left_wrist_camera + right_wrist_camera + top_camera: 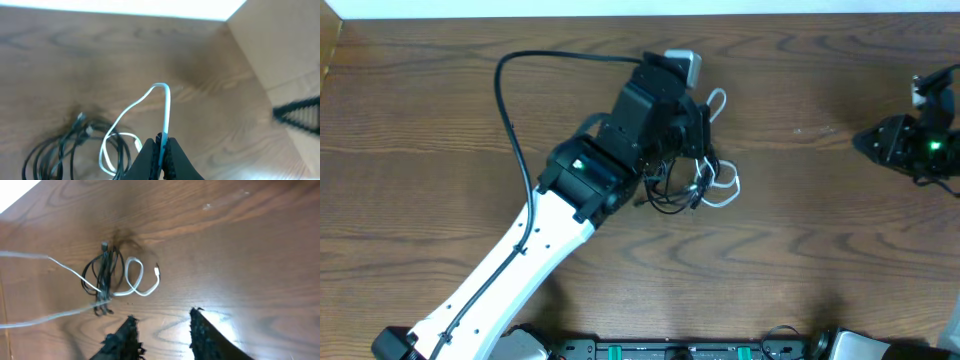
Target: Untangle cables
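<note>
My left end effector (163,144) is pinched on the white cable (165,105), which loops ahead of it; the black cable (62,145) lies coiled on the bench (225,110) to its left. My right end effector (162,317) is partly open, empty.

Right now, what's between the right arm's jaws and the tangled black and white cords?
Just bare brown wooden tabletop; the right wrist view shows nothing between the open jaws and the thin black cord and white cord.

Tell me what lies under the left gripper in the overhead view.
Loops of black cable and white cable stick out beside the left gripper; the tangle's part beneath it is covered.
</note>
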Robot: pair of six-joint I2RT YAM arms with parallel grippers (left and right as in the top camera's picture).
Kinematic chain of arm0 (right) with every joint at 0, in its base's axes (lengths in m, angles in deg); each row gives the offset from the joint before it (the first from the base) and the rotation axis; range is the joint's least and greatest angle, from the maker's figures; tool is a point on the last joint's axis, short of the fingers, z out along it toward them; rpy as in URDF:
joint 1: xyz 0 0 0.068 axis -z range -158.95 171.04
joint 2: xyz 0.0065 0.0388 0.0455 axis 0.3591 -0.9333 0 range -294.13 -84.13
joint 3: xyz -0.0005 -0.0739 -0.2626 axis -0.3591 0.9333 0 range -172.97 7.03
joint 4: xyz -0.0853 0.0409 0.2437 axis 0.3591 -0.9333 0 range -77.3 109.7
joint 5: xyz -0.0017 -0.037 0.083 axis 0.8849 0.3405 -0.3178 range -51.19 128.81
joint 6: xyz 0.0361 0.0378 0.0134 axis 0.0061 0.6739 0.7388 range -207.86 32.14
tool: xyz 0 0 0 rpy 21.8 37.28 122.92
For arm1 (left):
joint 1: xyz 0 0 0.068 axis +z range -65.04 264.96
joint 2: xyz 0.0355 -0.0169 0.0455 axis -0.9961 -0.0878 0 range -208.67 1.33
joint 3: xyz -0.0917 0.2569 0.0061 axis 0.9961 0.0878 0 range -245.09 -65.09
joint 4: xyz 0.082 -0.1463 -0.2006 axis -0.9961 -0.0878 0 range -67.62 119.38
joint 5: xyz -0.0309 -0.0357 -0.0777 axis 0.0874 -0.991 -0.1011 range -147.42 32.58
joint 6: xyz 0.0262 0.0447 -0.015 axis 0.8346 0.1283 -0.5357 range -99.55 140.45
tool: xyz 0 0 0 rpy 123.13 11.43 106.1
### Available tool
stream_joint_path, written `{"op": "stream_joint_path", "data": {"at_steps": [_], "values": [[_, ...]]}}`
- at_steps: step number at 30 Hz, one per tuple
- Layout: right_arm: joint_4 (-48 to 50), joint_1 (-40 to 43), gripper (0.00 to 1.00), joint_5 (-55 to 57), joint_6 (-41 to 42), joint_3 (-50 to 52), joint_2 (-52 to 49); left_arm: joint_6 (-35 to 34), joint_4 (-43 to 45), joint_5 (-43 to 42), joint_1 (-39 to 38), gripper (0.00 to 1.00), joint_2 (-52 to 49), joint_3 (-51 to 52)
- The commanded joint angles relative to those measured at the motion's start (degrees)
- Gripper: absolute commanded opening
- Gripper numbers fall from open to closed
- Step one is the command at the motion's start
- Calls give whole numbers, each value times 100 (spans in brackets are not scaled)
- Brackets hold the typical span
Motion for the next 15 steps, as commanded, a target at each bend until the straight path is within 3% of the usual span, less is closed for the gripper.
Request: {"op": "stream_joint_path", "data": {"at_steps": [1,6,11,15], "values": [[160,-264,37,-181,-138,264,59,98,195,35,83,8,120,-654],[634,-804,49,-273,-136,662,59,92,376,-173,81,7,168,-887],[1169,-1405,71,-284,-133,929,59,59,643,-599,83,8,269,-887],[1445,-1786,74,-289,-133,951,59,13,839,-570,101,7,431,-887]]}}
